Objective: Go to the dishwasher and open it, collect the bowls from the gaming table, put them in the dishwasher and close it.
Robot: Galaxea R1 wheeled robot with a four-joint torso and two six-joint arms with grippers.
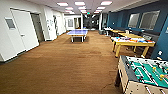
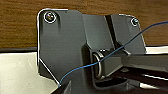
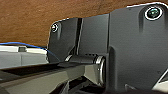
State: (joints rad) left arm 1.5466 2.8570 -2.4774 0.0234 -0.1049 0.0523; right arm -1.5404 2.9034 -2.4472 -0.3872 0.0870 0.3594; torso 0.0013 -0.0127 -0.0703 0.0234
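**Gaming table ahead on the right-arm side**

The gaming table (image 1: pixel 132 42), a yellow-legged surface with colourful items on top, stands well ahead, right of centre, long axis across the view. Whether either hand is open, I cannot tell. Bowls too small to distinguish.

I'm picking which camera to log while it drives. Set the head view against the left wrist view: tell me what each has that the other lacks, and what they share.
Head view alone: the room itself, with the gaming table on yellow legs carrying colourful items, the foosball table in the near right corner, a blue table-tennis table further down, and a white door on the left.

Left wrist view alone: a thin blue cable crossing the robot's dark plate.

Both: the brown carpet.
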